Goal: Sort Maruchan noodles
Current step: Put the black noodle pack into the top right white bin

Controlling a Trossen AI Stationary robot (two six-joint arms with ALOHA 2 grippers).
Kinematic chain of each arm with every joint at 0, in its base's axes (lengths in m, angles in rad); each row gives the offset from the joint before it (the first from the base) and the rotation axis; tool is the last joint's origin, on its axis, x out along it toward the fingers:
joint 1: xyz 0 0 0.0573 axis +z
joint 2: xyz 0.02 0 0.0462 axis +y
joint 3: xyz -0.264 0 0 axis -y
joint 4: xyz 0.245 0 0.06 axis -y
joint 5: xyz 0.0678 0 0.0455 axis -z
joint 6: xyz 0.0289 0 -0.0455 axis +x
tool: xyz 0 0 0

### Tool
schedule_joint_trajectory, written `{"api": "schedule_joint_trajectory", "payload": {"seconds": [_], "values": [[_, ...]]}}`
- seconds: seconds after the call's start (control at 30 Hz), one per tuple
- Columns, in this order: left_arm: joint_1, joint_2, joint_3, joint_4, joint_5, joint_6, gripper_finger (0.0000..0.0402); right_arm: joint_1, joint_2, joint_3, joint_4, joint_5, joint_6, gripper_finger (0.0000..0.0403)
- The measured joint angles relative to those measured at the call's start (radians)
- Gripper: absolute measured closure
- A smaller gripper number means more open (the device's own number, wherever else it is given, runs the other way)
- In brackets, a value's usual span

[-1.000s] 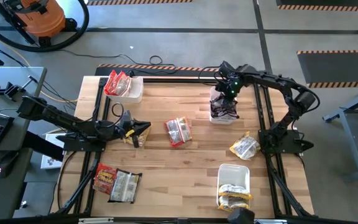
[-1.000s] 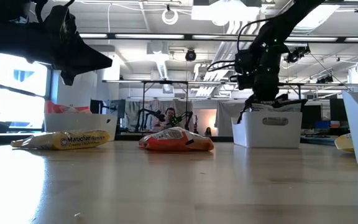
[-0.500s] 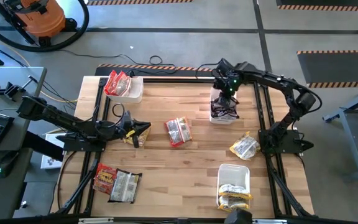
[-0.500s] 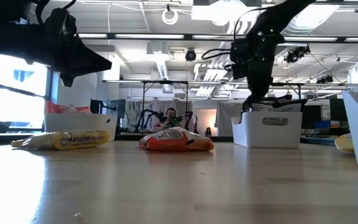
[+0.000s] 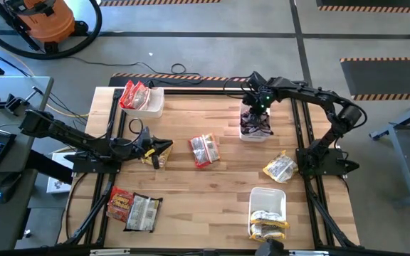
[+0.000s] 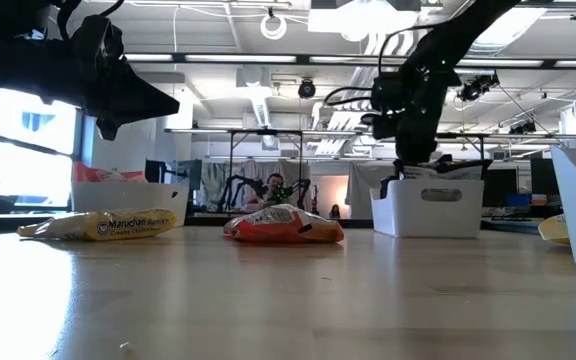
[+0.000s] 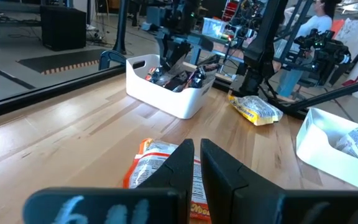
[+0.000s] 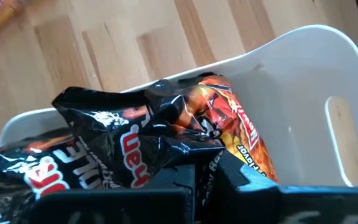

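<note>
My right gripper (image 5: 257, 105) hangs shut, pointing steeply down, just over the white bin (image 5: 256, 134) at the far right. That bin holds dark brown-silver Maruchan packets (image 8: 104, 149) and an orange one (image 8: 229, 124). My left gripper (image 5: 161, 147) waits shut and level at the table's left, above a yellow packet (image 6: 98, 225) that lies flat. A red-and-silver packet (image 5: 205, 151) lies in the middle of the table. Another yellow one (image 5: 279, 168) lies at the right. A red packet (image 5: 119, 205) and a brown-silver one (image 5: 143, 212) lie near left. My right gripper's shut fingertips (image 8: 185, 177) stand right at the crumpled upper edge of the top dark packet (image 8: 166, 146), coming from above. I cannot tell whether they touch it; the packet lies in the bin.
A white bin (image 5: 153, 104) at the far left holds red packets (image 5: 134, 94). A white bin (image 5: 267, 199) at the near right holds yellow ones (image 5: 269, 225). Dark frame rails run along both table sides. Bare wood shows between the middle packet and the near edge.
My right gripper has swayed a little over the bin of dark packets and tipped slightly, staying above it. The left arm and the loose packets have kept still.
</note>
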Motion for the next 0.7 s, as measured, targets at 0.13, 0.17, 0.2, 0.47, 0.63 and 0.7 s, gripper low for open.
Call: {"api": "schedule_joint_trajectory", "payload": {"seconds": [0.13,0.17,0.2,0.47,0.63,0.7], "values": [[0.0,0.0,0.0,0.0,0.0,0.0,0.0383,0.005,0.0,0.0,0.015,-0.013,0.017,0.0388],[0.0,0.0,0.0,0.0,0.0,0.0,0.0383,0.008,0.0,0.0,0.015,-0.013,0.017,0.0383],[0.0,0.0,0.0,0.0,0.0,0.0,0.0383,0.014,0.0,0.0,0.012,-0.014,0.018,0.0374],[0.0,0.0,0.0,0.0,0.018,0.0,0.0383,0.054,-0.002,0.122,-0.13,-0.037,0.036,0.0275],[0.0,0.0,0.0,0.0,0.02,-0.001,0.0383,0.054,-0.005,0.198,-0.261,-0.03,0.041,0.0276],[0.0,0.0,0.0,-0.002,0.02,0.0,0.0383,0.049,-0.005,0.194,-0.256,-0.003,0.037,0.0302]]}}
